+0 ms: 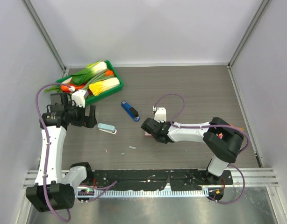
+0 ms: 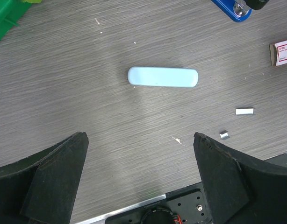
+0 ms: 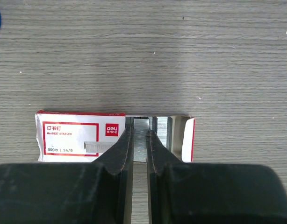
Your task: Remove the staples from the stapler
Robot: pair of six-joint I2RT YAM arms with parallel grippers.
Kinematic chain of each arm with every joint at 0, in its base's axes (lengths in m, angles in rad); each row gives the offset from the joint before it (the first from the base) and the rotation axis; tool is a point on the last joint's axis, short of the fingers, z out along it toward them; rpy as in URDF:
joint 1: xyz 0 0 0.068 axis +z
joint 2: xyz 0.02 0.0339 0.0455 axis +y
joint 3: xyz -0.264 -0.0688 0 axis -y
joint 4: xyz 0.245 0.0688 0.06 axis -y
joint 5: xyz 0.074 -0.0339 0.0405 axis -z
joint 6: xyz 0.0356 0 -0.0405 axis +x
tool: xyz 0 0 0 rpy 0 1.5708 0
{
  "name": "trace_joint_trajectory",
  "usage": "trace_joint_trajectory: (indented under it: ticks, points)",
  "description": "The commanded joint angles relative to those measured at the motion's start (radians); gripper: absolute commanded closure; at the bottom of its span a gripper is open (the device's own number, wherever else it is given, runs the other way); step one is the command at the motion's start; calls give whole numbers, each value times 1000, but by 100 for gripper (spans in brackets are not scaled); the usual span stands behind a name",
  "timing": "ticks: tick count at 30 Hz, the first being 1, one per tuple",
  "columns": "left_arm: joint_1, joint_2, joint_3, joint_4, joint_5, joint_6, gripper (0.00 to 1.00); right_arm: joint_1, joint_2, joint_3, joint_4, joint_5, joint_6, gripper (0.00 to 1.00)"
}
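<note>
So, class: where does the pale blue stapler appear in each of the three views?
Top external: the stapler, left of centre.
Left wrist: stapler in the upper middle, lying crosswise.
Right wrist: not in it.
Shared landmark: the red-and-white staple box, at the right edge of left wrist, lower middle of right wrist.

Top camera looks down from behind the arms; wrist cameras look closely past their fingers; left's shares the stapler ahead

Bright, even overhead light; soft, faint shadow around the stapler; woodgrain of the table sharp in both wrist views; my left fingers dark, slightly blurred near the lens.
</note>
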Motion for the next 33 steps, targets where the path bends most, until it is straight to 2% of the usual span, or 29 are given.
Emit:
trace_joint_trajectory:
  ticks: [1, 9, 18, 29, 33]
  points:
    - [4, -21, 3, -2, 24, -3, 0, -3, -15, -1, 39, -3, -23, 87]
    - [4, -20, 6, -6, 27, 2, 0, -5, -68, -24, 71, -45, -34, 80]
    - [4, -26, 9, -17, 40, 5, 0, -3, -101, -13, 89, -82, -67, 67]
    - [5, -32, 12, -22, 40, 9, 0, -3, -125, -6, 76, -75, -64, 68]
    - [5, -32, 12, -22, 40, 8, 0, -3, -150, -10, 65, -43, -58, 78]
